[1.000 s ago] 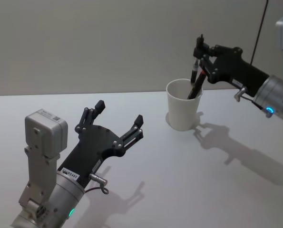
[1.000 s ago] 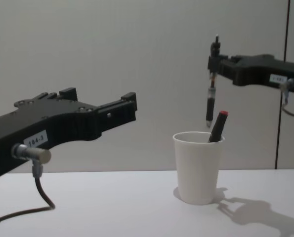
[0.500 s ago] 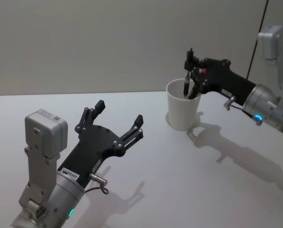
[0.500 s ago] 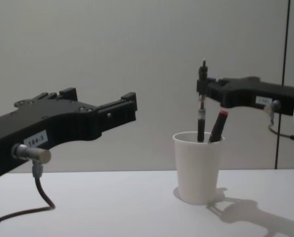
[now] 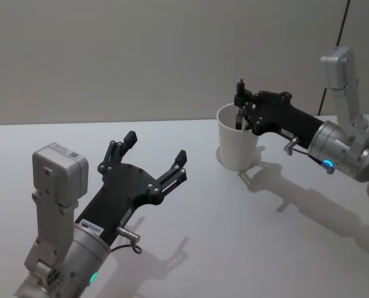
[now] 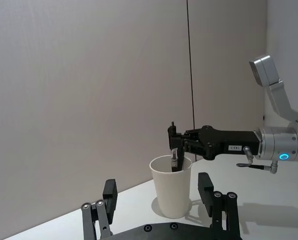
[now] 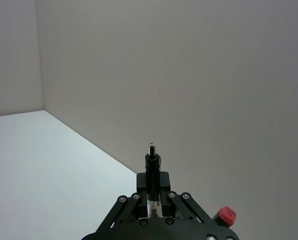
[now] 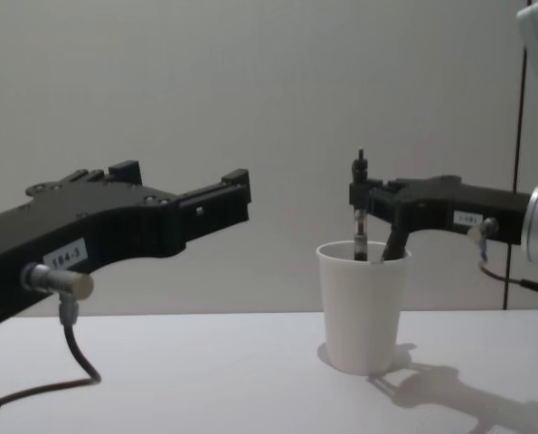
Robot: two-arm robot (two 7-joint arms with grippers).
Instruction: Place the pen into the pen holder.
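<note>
right claw is lower than before, pinching pen | pen lower end inside pen holder | left claw spread wide, idle above surface

The right gripper reaches in level from the right, its fingers pinched together, forearm and wrist stretched out behind it with the elbow raised. The left gripper hangs low and near, well apart from the right one, fingers spread wide, idle.
</note>
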